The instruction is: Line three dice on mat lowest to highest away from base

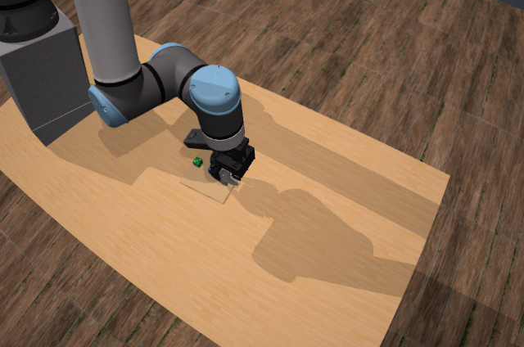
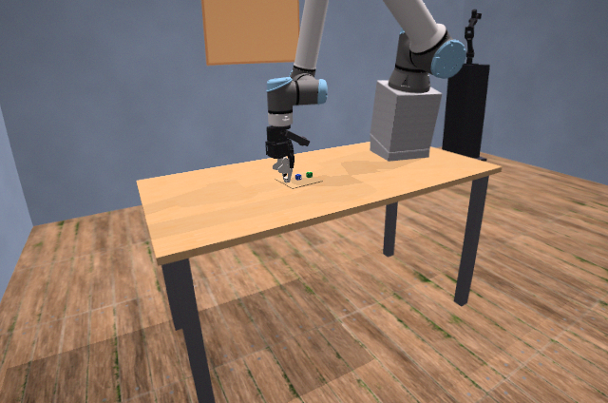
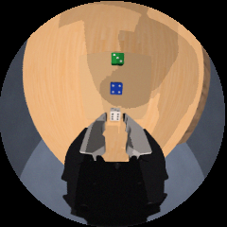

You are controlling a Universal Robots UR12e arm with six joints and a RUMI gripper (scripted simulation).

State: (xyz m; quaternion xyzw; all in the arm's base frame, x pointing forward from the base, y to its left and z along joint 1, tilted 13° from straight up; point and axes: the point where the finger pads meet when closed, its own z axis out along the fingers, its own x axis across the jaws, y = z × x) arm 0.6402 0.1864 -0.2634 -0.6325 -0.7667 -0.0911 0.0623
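The green die [image 1: 197,161] [image 2: 309,174] [image 3: 117,59] shows three on top, at the base-side edge of the thin mat [image 1: 203,186] [image 2: 307,182] [image 3: 137,66]; whether it is fully on is hard to tell. The blue die [image 2: 297,177] [image 3: 116,88] shows four on top and sits flat mid-mat. The white die [image 3: 114,115] shows six on top, near the mat's far edge. In the wrist view the three form a nearly straight row. My gripper [image 3: 114,113] [image 2: 287,180] is slightly open around the white die, with a narrow gap on each side.
The mat lies on the wooden table [image 1: 160,245] [image 2: 236,212]. The robot's grey pedestal [image 1: 46,85] [image 2: 405,118] stands beyond the green die's side of the mat. The arm's shadow falls across the mat and table.
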